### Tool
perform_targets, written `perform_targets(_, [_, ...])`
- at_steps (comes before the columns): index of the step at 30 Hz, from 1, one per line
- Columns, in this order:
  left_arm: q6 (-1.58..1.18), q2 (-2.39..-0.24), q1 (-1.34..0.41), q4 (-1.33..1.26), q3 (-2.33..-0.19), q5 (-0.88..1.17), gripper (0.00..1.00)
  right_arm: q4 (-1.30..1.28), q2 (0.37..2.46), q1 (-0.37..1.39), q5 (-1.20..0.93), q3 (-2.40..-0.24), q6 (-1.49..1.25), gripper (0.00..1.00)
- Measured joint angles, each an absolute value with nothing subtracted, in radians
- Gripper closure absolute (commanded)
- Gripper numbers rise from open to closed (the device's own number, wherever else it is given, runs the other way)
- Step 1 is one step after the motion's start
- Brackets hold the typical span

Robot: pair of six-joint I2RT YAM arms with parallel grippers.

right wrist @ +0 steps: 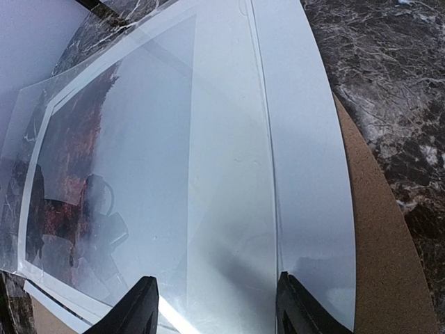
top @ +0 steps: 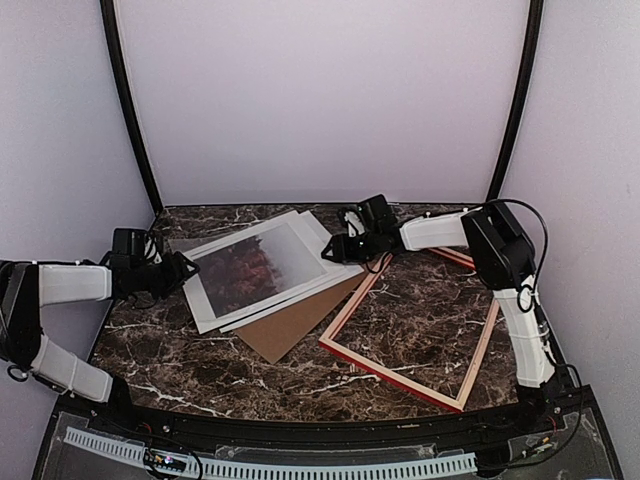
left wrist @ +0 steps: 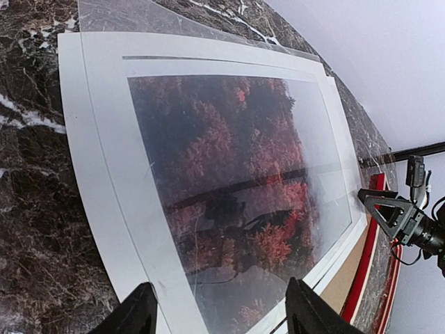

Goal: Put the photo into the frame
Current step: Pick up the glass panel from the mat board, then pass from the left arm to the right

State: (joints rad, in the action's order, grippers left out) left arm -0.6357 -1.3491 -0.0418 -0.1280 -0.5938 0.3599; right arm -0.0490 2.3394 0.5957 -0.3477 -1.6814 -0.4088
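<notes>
The photo [top: 255,270] of reddish-orange trees with a white margin lies face up on a stack of sheets, under a clear glossy sheet; it also shows in the left wrist view [left wrist: 236,174] and the right wrist view [right wrist: 76,146]. The wooden frame [top: 345,315], red edge and pale wood, lies flat to the right of the stack. My left gripper [top: 185,268] is open at the photo's left edge, fingers [left wrist: 135,313] apart over it. My right gripper [top: 330,250] is open at the stack's right edge, fingers [right wrist: 139,306] apart over the clear sheet.
A brown backing board [top: 290,325] sticks out from under the stack towards the frame; it shows in the right wrist view [right wrist: 379,236]. White enclosure walls and black poles [top: 130,110] surround the dark marble table [top: 180,370].
</notes>
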Motion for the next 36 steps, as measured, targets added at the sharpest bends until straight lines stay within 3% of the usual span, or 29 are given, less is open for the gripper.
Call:
perform_targets(18, [-0.727, -1.307, -0.051, -0.259, -0.567, 0.549, 0.39, -0.018, 2.317, 0.596, -0.369, -1.630, -0.385, 0.42])
perform_targets(30, [-0.729, -1.310, -0.051, -0.240, -0.569, 0.556, 0.76, 0.003, 2.312, 0.596, -0.386, -1.610, -0.368, 0.42])
perform_targets(36, [-0.716, -1.311, -0.051, -0.213, -0.570, 0.536, 0.98, -0.024, 2.301, 0.598, -0.393, -1.612, -0.342, 0.31])
